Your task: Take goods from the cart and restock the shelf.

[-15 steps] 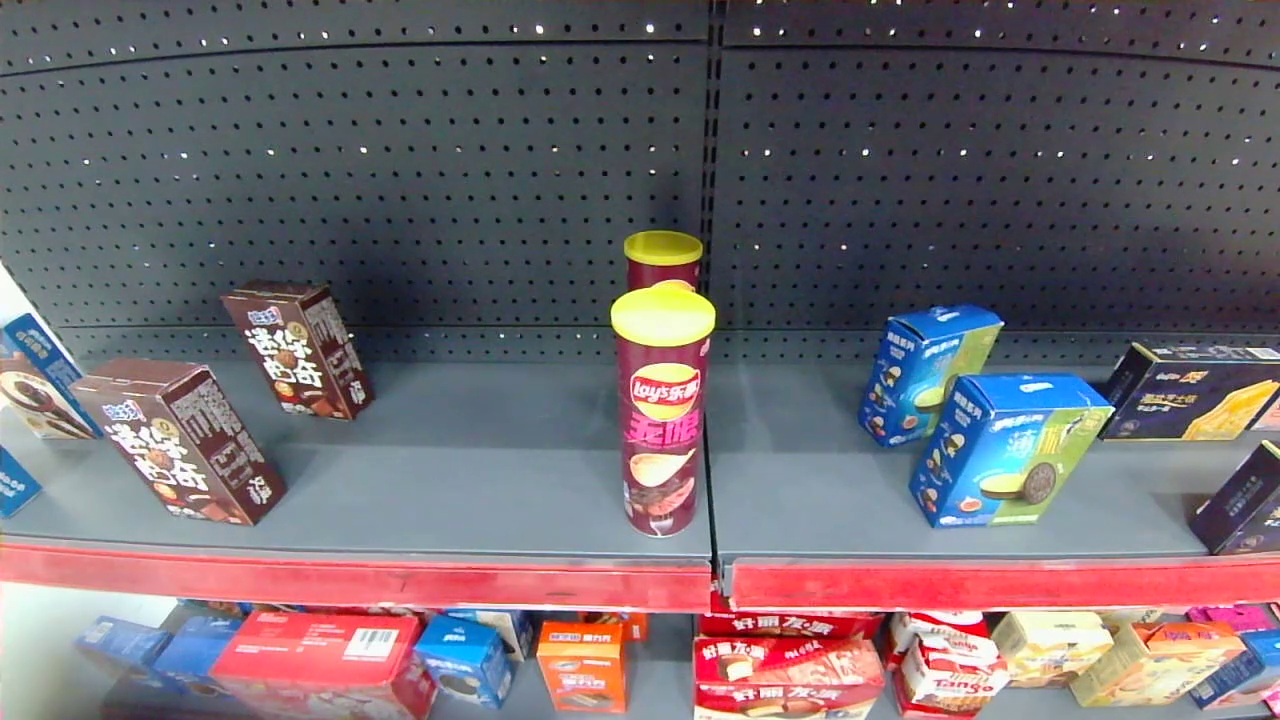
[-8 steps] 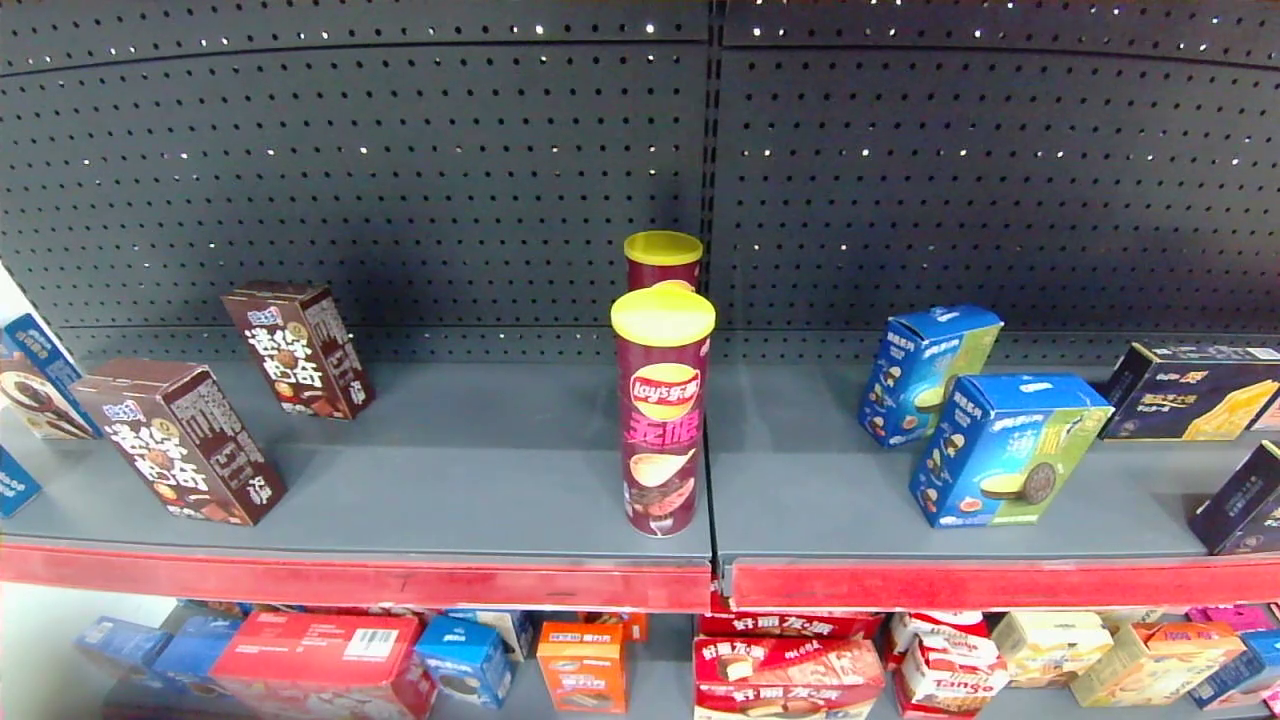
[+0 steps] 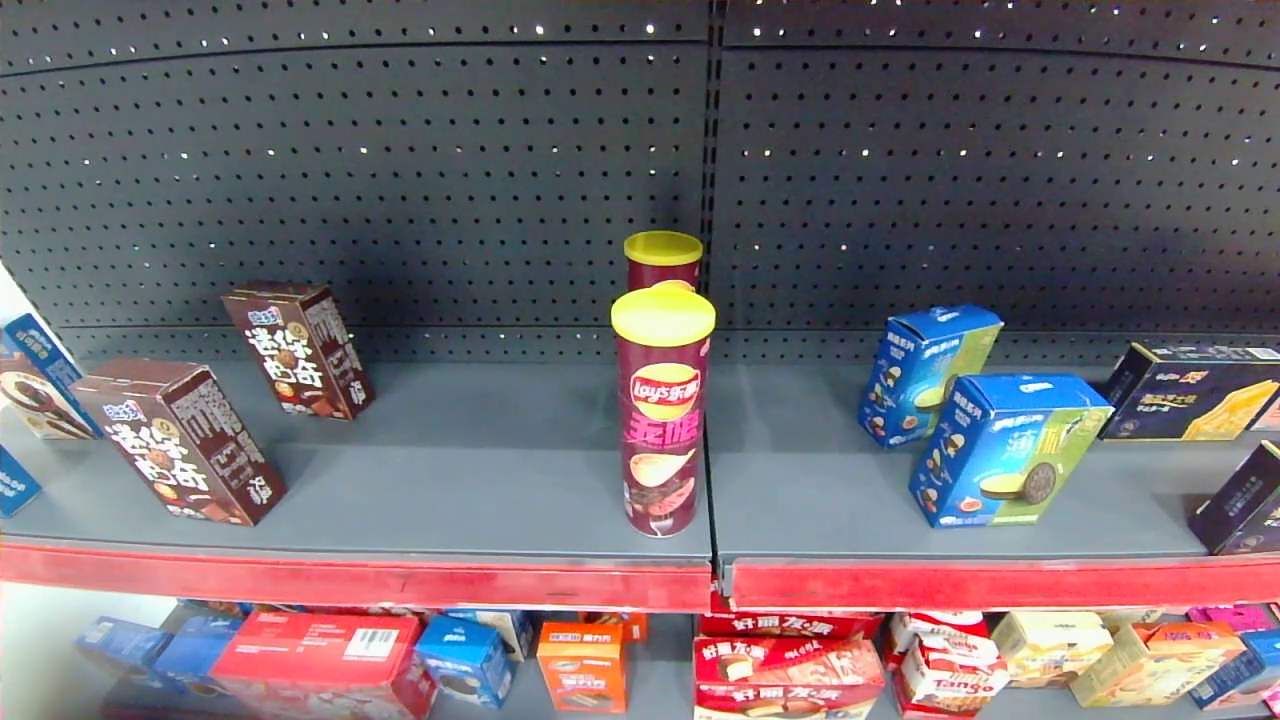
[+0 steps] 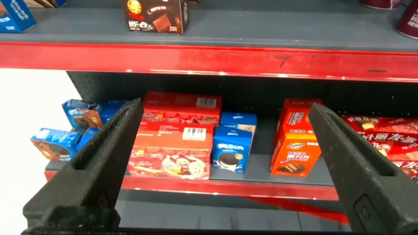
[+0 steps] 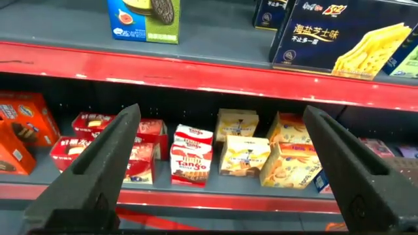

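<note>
Two maroon chip cans with yellow lids stand one behind the other at the middle of the grey shelf (image 3: pixel 450 480): the front can (image 3: pixel 662 410) and the rear can (image 3: pixel 662 258). Two brown boxes (image 3: pixel 180 440) (image 3: pixel 298 348) stand to the left, two blue-green cookie boxes (image 3: pixel 1005 448) (image 3: pixel 925 372) to the right. My left gripper (image 4: pixel 225 166) is open, held below the red shelf edge (image 4: pixel 215 57) and facing the lower shelf's red box (image 4: pixel 175 140). My right gripper (image 5: pixel 219 166) is open too, facing small snack boxes (image 5: pixel 191 155) on the lower shelf.
Dark pegboard (image 3: pixel 400 180) backs the shelf. Dark blue boxes (image 3: pixel 1190 392) sit at the far right, blue packs (image 3: pixel 30 375) at the far left. The lower shelf holds several red, orange (image 4: pixel 297 137) and yellow (image 5: pixel 245 153) boxes. Open shelf room lies either side of the cans.
</note>
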Robot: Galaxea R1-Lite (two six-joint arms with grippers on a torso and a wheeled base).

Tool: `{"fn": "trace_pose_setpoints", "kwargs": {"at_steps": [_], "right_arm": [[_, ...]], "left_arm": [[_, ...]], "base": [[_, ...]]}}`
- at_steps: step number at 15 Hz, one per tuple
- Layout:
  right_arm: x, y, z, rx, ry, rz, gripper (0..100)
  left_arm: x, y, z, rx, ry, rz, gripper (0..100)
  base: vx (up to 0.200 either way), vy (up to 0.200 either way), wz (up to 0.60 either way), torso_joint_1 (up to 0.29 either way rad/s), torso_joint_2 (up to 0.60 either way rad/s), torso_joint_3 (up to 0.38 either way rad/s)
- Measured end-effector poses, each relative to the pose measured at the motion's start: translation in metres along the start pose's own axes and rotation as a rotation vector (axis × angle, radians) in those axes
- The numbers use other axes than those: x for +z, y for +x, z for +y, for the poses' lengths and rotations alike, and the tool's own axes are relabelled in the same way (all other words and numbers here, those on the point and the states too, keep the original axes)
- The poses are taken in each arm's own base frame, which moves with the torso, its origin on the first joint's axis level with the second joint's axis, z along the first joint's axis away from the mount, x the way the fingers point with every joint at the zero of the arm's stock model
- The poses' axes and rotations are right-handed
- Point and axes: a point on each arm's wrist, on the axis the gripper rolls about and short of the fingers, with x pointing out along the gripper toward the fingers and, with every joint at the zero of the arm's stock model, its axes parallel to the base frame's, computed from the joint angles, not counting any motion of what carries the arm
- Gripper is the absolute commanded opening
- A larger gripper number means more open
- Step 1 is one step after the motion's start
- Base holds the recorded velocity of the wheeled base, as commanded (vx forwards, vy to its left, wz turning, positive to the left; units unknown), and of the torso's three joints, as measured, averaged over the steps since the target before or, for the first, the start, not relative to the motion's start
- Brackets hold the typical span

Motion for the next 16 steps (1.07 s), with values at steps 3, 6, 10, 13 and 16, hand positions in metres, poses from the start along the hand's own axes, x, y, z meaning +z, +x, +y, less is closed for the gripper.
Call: {"fn": "trace_pose_setpoints", "kwargs": {"at_steps": [3, 6, 10, 13, 16], "right_arm": [[0.0002, 0.0, -0.0001, -0.003, 0.005, -0.002, 100], [0.0003, 0.0, -0.0003, -0.011, 0.073, -0.003, 100], [0.0025, 0.0003, -0.0007, -0.018, 0.216, -0.036, 100], [0.0014, 0.0006, -0.0004, -0.011, 0.175, -0.033, 100], [0.0012, 0.0007, 0.0004, 0.016, 0.01, -0.034, 100]], "left_arm": [[0.0, 0.0, 0.0, -0.001, 0.0, 0.0, 100], [0.0, 0.0, 0.0, -0.001, 0.0, 0.0, 100], [0.0, 0.0, 0.0, -0.001, 0.0, 0.0, 100], [0.0, 0.0, 0.0, -0.001, 0.0, 0.0, 100], [0.0, 0.0, 0.0, 0.0, 0.0, 0.0, 100]], "base": [[0.0, 0.0, 0.0, 0.0, 0.0, 0.0], [0.0, 0.0, 0.0, 0.0, 0.0, 0.0], [0.0, 0.0, 0.0, 0.0, 0.0, 0.0], [0.0, 0.0, 0.0, 0.0, 0.0, 0.0], [0.0, 0.0, 0.0, 0.0, 0.0, 0.0]]}}
